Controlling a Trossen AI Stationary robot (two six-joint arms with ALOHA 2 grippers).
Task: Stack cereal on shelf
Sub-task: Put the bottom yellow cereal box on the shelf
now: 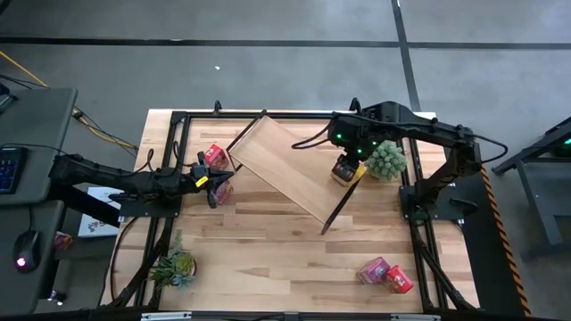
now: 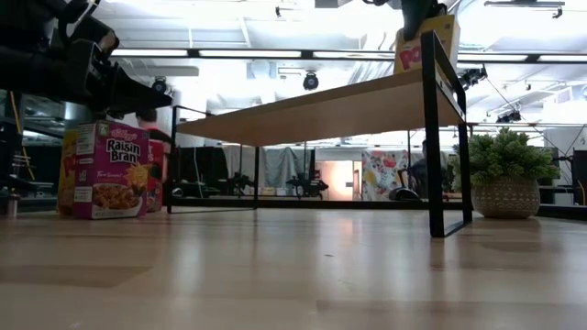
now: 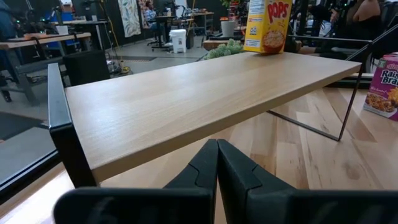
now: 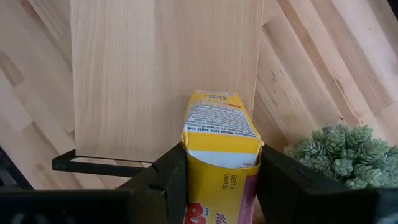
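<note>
The shelf (image 1: 294,165) is a long light-wood board that stands on its dark end frames, slanting across the table's far half. A yellow cereal box (image 4: 221,143) stands upright on the shelf's right end; it also shows in the low view (image 2: 429,44) and the left wrist view (image 3: 267,25). My right gripper (image 1: 348,166) is above the box and shut on it. My left gripper (image 1: 211,182) is shut and empty, level, just off the shelf's left end (image 3: 68,124). A magenta Raisin Bran box (image 2: 110,170) stands on the table beside it. My right gripper pinches the yellow box between its two fingers, one finger (image 4: 168,174) on each of two opposite sides, just below the box's top (image 4: 194,163). The fingers come from above and point down. The box is upright, its bottom on the shelf board.
A potted green plant (image 1: 385,159) stands right beside the shelf's right end and the right gripper. A red box (image 1: 216,156) is at the far left. Two small boxes (image 1: 385,273) lie at the near right, and a second plant (image 1: 174,264) at the near left.
</note>
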